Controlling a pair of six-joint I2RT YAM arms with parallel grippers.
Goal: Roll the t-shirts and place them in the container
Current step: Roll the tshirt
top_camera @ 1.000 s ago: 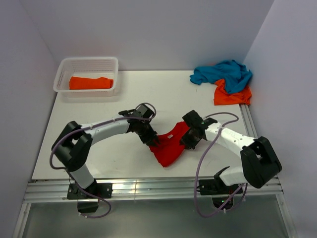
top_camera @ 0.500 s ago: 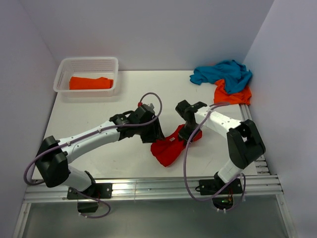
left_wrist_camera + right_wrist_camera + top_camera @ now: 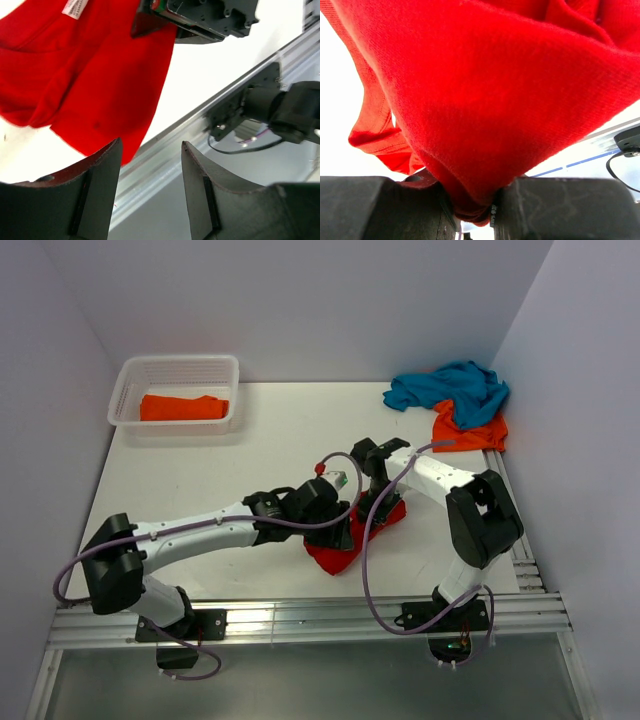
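The bright red t-shirt (image 3: 330, 552) lies bunched near the table's front edge, between my two grippers. My right gripper (image 3: 470, 202) is shut on a thick fold of the red t-shirt (image 3: 495, 90), and the cloth fills that wrist view. In the top view the right gripper (image 3: 368, 512) stands over the shirt's far side. My left gripper (image 3: 150, 145) is open with nothing between its fingers, just above the red t-shirt (image 3: 90, 75) at its near edge. In the top view the left gripper (image 3: 347, 533) is close beside the right one. A teal t-shirt (image 3: 450, 385) and an orange t-shirt (image 3: 470, 430) lie heaped at the back right.
A white lattice basket (image 3: 125, 390) at the back left holds a rolled orange t-shirt (image 3: 183, 407). The metal rail (image 3: 300, 620) runs along the table's front edge, close to the red shirt. Purple cables loop from both arms.
My left gripper opened, let go of the red shirt's left side and swung right to the right gripper. The right gripper held its fold nearly in place.
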